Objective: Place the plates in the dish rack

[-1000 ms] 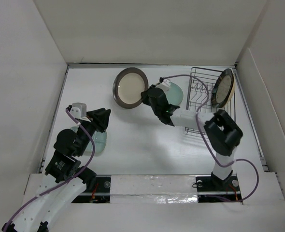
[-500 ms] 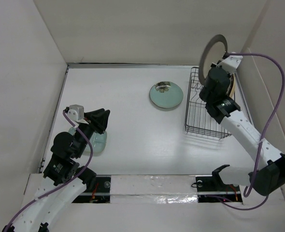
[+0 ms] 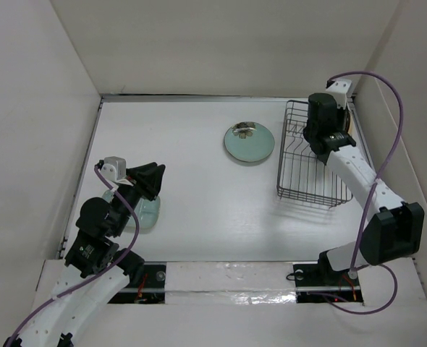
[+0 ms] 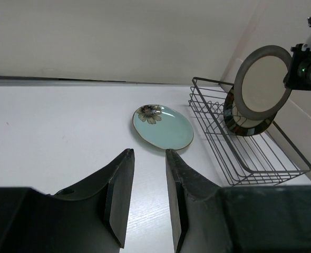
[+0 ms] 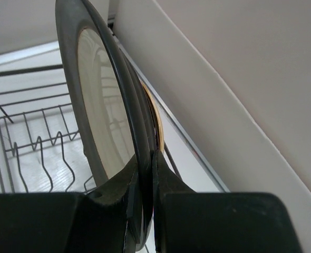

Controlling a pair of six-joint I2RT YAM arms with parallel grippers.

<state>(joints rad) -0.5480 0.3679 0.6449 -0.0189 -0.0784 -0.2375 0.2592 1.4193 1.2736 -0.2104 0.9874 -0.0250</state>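
My right gripper (image 5: 146,158) is shut on the rim of a dark-rimmed plate with a cream centre (image 5: 100,105). It holds the plate upright over the far right end of the wire dish rack (image 3: 306,163). A second plate with a cream-yellow edge (image 5: 156,113) stands just behind it in the rack. From the left wrist view both plates show, the held one (image 4: 263,81) in front of the other (image 4: 246,120). A teal plate (image 3: 249,142) lies flat left of the rack. My left gripper (image 3: 147,179) is open and empty, above a pale green plate (image 3: 147,215).
White walls close in the table on three sides, and the right wall (image 5: 224,79) runs close beside the rack. Upright prongs (image 5: 37,145) stand in the rack's left part. The right arm (image 3: 358,173) reaches along the rack's right side.
My right gripper carried the dark-rimmed plate from mid-table, up over the rack, then down toward its far right end. The left arm has not moved.
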